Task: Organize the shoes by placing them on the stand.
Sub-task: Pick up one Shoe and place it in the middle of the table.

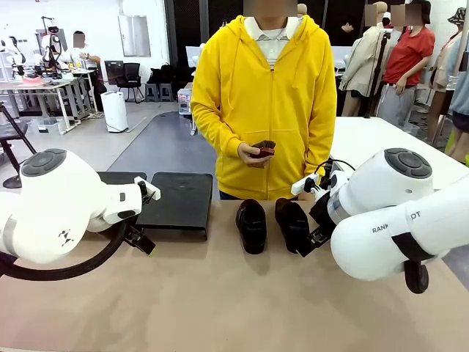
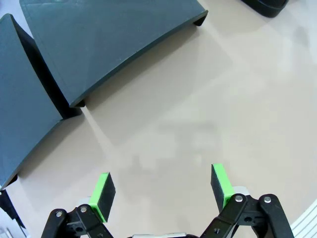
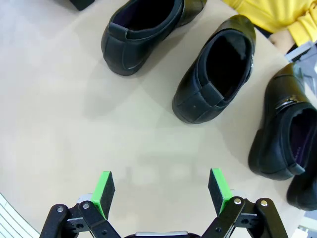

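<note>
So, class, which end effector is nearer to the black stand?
Left. The left end effector hovers close by the stand; the right end effector sits farther off, beyond two shoes.

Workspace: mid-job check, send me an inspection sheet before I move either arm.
Surface: beige table, bare under both grippers.
Job's things: two shoes side by side on the table in the front view, more beside them in the right wrist view; black stand has no shoe on what shows of it.
Clutter: nothing seen.
Grippers: left gripper open, empty, near the stand; right gripper open, empty, short of the shoes.
Cables: black cable loops under the left arm.
Surroundings: person in yellow hoodie at the far side holding a small dark object; other people and tables behind.
</note>
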{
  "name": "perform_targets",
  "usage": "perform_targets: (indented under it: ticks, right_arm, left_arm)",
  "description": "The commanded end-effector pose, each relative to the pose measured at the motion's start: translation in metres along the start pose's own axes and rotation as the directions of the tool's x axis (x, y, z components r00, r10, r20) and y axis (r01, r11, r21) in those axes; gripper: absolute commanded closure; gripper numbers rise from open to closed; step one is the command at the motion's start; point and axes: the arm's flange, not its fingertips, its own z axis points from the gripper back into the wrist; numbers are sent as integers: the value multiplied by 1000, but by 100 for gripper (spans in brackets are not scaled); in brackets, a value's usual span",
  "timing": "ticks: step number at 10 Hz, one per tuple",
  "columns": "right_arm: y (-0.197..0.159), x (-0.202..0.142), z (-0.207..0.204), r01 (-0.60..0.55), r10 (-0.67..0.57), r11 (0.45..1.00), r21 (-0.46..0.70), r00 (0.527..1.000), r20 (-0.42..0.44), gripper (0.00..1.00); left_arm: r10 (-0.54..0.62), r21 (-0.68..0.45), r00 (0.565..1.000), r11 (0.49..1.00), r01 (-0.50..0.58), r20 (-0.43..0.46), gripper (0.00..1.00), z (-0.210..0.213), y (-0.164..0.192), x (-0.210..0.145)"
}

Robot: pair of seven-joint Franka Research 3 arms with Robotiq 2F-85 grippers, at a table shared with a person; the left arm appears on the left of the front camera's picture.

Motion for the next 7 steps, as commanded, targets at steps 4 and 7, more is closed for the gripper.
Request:
perform_targets:
  ticks: [4,7]
  right_arm:
    - [-5,-16,120,41,-39,991,124,999,-18,0]
    - [0,-81,244,37,-52,988,149,994,98,0]
  left_arm:
    - [167,-261,986,951,-169,-27,0,127,9,10]
    - [115,-359,992,929,-88,55,0,257,22,-48]
